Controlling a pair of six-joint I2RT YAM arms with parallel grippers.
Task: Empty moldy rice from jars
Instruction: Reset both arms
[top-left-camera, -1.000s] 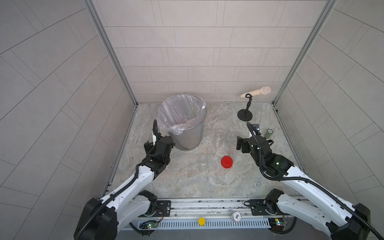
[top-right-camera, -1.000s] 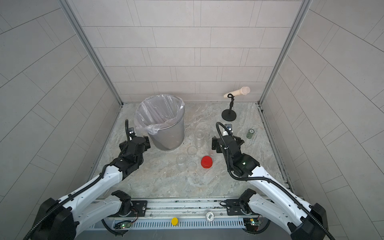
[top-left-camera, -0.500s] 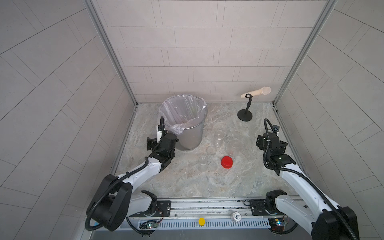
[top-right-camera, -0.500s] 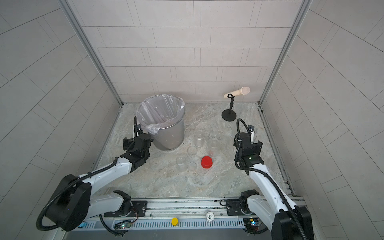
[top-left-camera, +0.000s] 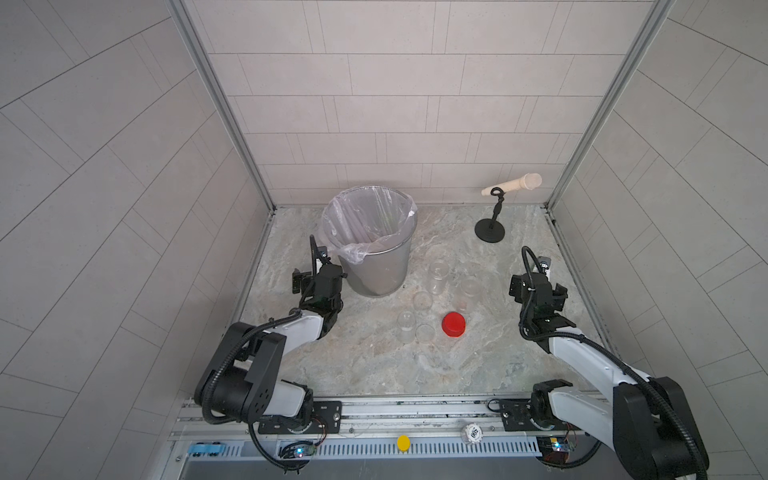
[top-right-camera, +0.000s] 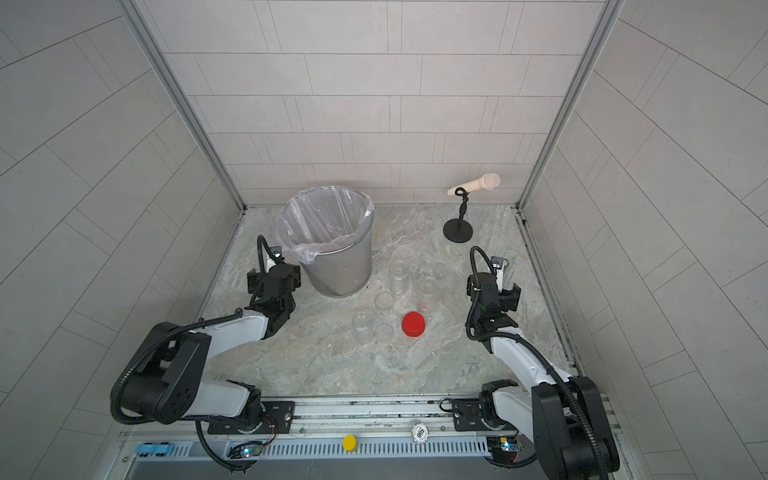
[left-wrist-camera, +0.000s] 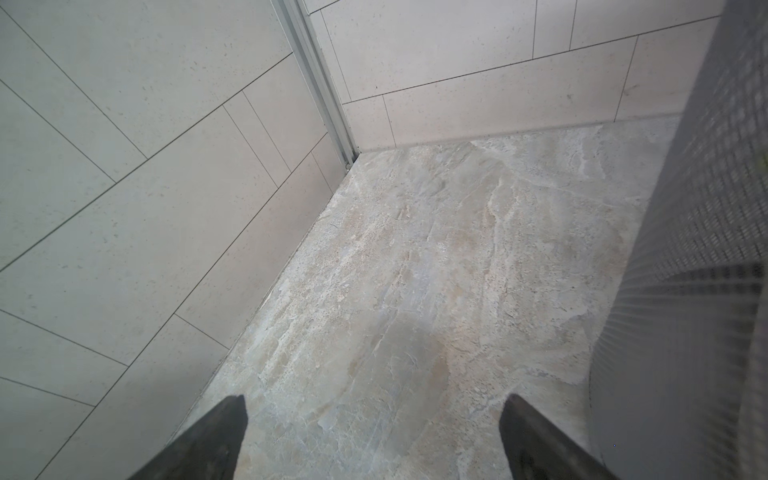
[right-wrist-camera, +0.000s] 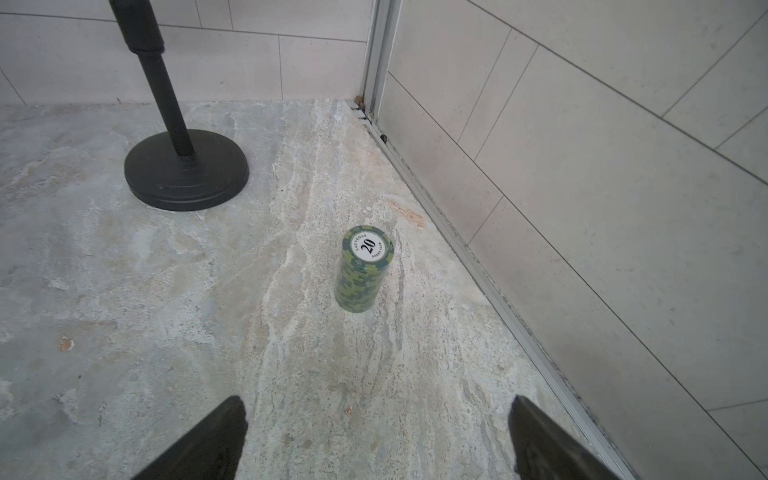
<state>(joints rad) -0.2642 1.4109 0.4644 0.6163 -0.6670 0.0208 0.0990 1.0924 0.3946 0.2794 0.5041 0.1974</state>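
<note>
Folded low at opposite edges of the table, wrists aimed at the back corners; left gripper spread wide and bare beside the bin; right gripper spread wide, facing a green chip stack; jars uncapped mid-table, red lid lying alongside

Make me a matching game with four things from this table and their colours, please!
Things:
1. lid
2. bin
3. chip stack
4. stand

Colours:
A. green
B. black
C. red
D. silver

Pairs: 1-C, 2-D, 3-A, 4-B
</note>
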